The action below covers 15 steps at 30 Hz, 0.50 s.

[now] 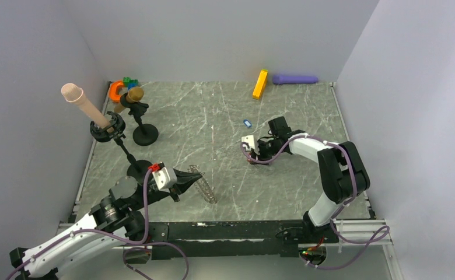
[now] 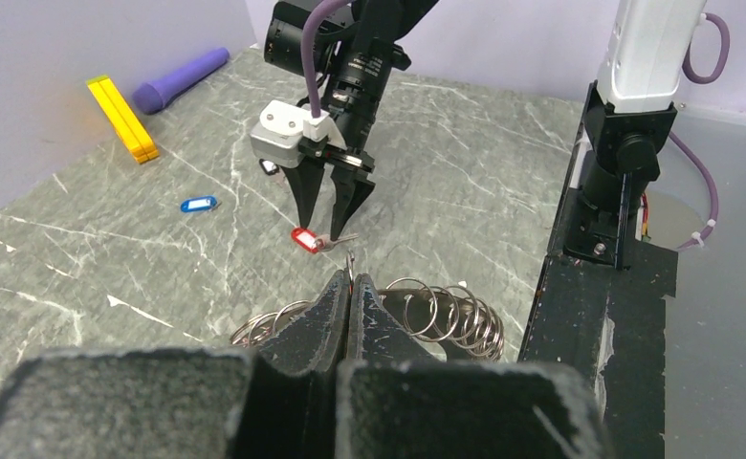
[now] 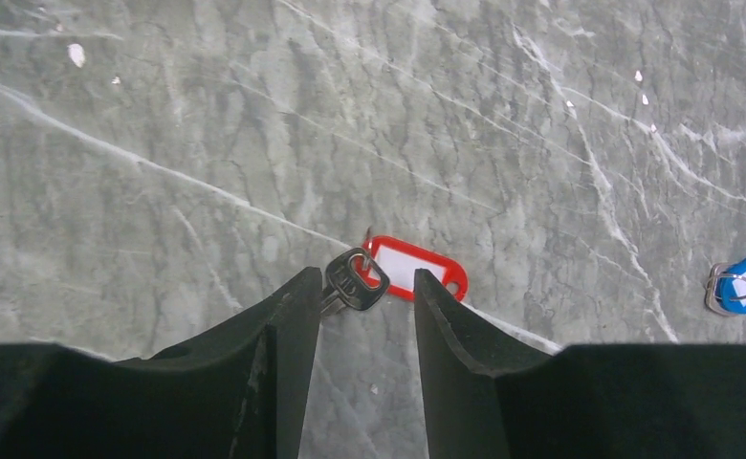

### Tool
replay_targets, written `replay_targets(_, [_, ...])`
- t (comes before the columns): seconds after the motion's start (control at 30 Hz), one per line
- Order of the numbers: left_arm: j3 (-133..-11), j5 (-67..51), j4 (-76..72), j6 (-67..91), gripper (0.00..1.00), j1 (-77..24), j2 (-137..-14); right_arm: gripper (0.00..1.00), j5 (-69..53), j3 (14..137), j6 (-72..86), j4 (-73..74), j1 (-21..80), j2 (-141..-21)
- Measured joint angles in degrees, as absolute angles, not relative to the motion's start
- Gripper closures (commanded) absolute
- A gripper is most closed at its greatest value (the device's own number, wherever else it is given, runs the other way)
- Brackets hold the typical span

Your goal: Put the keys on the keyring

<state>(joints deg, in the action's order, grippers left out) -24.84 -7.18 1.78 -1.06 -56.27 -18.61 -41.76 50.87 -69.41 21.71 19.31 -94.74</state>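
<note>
— How many key tags are you counting?
— I'm counting three: one red oblong plastic key tag [image 3: 412, 270], one blue oblong plastic key tag [image 1: 247, 123] and one black plastic key tag. One small dark-headed key [image 3: 353, 280] is showing too.
— And rings?
— I'm seeing one floppy coil of silver-grey metal rings [image 2: 446, 316].
— What else is sitting on the grey marbled bench [image 1: 225, 105]?
— One long yellow block [image 1: 260, 84] and one purple cylinder [image 1: 295, 79]. I'm also counting two black stands with round bases: the rear stand [image 1: 145, 135] and the front stand [image 1: 139, 169].
— Arms?
— Two are showing: the left arm [image 1: 67, 242] and the right arm [image 1: 307, 146].
</note>
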Motion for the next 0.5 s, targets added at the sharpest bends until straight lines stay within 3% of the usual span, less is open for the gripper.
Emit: replay_targets(0.5, [-23.81,-6.96,1.58,-1.06,1.0,-56.27,-18.5,0.6,-40.42,50.76,-68.42,18.81,19.35,-97.43])
